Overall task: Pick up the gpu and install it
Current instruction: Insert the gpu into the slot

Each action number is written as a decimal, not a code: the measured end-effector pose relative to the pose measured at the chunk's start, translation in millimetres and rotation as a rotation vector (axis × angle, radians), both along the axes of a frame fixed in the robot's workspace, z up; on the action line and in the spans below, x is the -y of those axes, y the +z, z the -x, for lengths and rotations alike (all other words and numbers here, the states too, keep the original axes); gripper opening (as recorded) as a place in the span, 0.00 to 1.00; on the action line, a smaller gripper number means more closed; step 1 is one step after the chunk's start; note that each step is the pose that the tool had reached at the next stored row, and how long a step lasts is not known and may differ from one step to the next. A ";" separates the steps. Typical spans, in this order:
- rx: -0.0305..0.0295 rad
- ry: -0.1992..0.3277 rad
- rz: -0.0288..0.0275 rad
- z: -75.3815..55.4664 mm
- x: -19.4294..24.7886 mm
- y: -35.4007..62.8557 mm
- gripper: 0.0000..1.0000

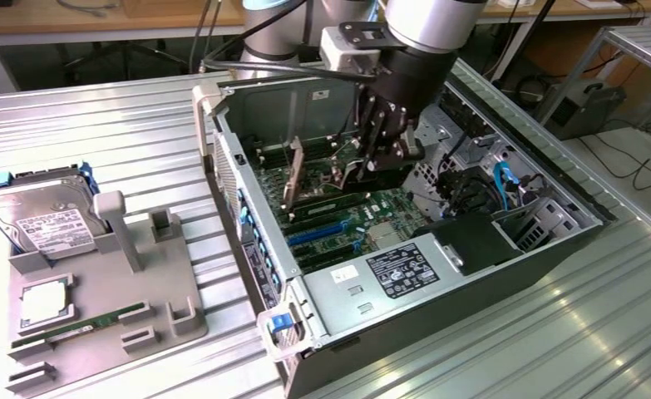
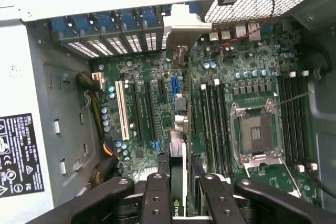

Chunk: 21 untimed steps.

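The gripper (image 2: 181, 192) is closed on the gpu (image 2: 179, 166), which stands edge-on above the motherboard (image 2: 157, 108), near the expansion slots (image 2: 137, 114) and the empty processor socket (image 2: 260, 132).

The gpu (image 2: 178, 145) stands inside the computer case (image 1: 547, 249), over the motherboard (image 2: 142, 140).

This is a robotics lab or test workshop. An open PC case (image 1: 414, 241) lies on a ribbed metal bench (image 1: 115, 133). Beside the case sits a grey parts jig (image 1: 103, 291). Behind the case stand wooden tables (image 1: 103, 17), with loose cables (image 1: 636, 166) on the floor near them.
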<state>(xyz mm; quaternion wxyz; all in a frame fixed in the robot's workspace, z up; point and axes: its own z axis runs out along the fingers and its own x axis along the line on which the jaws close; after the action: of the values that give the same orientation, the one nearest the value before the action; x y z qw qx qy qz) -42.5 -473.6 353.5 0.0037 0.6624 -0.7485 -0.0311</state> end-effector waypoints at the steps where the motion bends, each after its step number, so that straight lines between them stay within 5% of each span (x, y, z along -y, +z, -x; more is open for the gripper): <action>1: 0.0015 0.004 0.0000 2.9 0.0 -2.6 0.26; 6: 0.0086 0.022 0.0000 15.8 0.0 -15.3 0.26; 21: 0.0121 0.114 -0.0005 24.1 -7.6 -46.5 0.26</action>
<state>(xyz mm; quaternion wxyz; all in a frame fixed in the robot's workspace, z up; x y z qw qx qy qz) -66.6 -466.0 307.0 0.0008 0.7042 -0.7094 -0.0271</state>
